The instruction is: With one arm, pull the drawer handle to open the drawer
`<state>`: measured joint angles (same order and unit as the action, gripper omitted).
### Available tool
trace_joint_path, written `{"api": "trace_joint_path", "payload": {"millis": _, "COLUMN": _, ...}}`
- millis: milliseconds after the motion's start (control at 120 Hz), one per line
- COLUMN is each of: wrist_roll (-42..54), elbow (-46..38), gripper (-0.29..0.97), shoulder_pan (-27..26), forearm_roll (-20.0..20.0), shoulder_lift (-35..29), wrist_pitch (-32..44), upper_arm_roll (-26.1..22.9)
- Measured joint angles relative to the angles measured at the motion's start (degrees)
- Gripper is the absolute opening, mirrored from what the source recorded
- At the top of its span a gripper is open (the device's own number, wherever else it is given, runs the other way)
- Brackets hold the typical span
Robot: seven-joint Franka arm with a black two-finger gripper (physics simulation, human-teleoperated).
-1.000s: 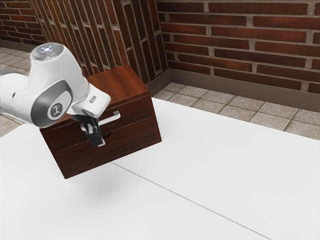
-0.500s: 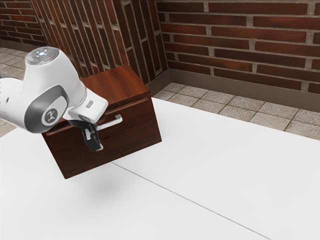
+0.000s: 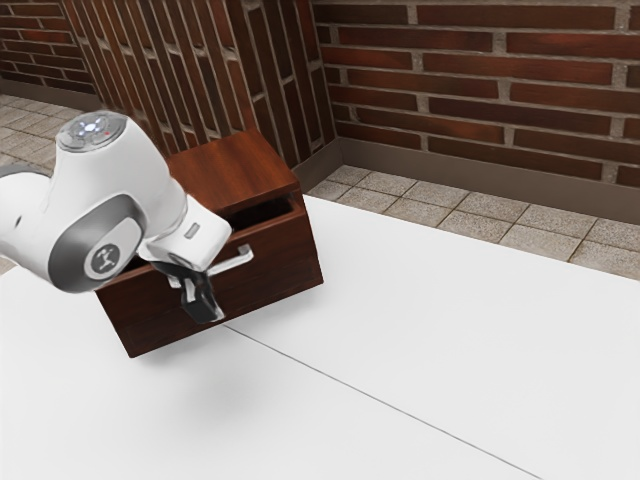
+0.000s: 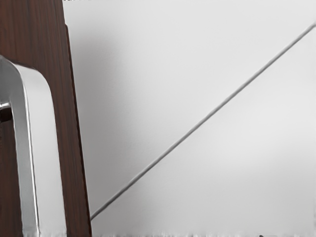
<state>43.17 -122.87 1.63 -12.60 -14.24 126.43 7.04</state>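
Holding the black two-finger gripper (image 3: 203, 300) at the left end of the silver metal bar handle (image 3: 236, 258), though not showing clearly whether clenched or released. Sitting at the far left of the white table (image 3: 450, 350), with the upper drawer (image 3: 272, 240) of the dark brown wooden cabinet (image 3: 235, 165) standing slightly out, baring a dark gap.

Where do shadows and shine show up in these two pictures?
Exterior view: a faint, soft-edged shadow on the white table in front of the drawer, whose open gap is dark. Wrist view: the metal handle gleams pale along its length; a soft shadow fades across the table beside the drawer.
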Motion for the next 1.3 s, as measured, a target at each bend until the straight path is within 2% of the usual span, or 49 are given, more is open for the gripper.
{"api": "trace_joint_path", "payload": {"millis": 100, "wrist_roll": -0.1, "elbow": -1.8, "gripper": 0.44, "shoulder_pan": -0.3, "forearm_roll": -0.1, "shoulder_lift": -2.5, "wrist_pitch": 0.6, "upper_arm_roll": 0.1}}
{"api": "trace_joint_path", "payload": {"millis": 200, "wrist_roll": -0.1, "elbow": -3.0, "gripper": 0.43, "shoulder_pan": -0.5, "forearm_roll": -0.1, "shoulder_lift": -4.6, "wrist_pitch": 1.0, "upper_arm_roll": 0.1}}
{"api": "trace_joint_path", "payload": {"millis": 358, "wrist_roll": -0.2, "elbow": -4.8, "gripper": 0.51, "shoulder_pan": -0.7, "forearm_roll": -0.2, "shoulder_lift": -6.2, "wrist_pitch": 1.5, "upper_arm_roll": 0.0}}
{"api": "trace_joint_path", "payload": {"millis": 725, "wrist_roll": -0.4, "elbow": -8.5, "gripper": 0.57, "shoulder_pan": -3.0, "forearm_roll": -0.2, "shoulder_lift": -10.2, "wrist_pitch": 2.0, "upper_arm_roll": -0.2}}
{"api": "trace_joint_path", "payload": {"millis": 1300, "wrist_roll": -0.8, "elbow": -11.4, "gripper": 0.58, "shoulder_pan": -7.9, "forearm_roll": -0.1, "shoulder_lift": -12.6, "wrist_pitch": 1.9, "upper_arm_roll": -0.2}}
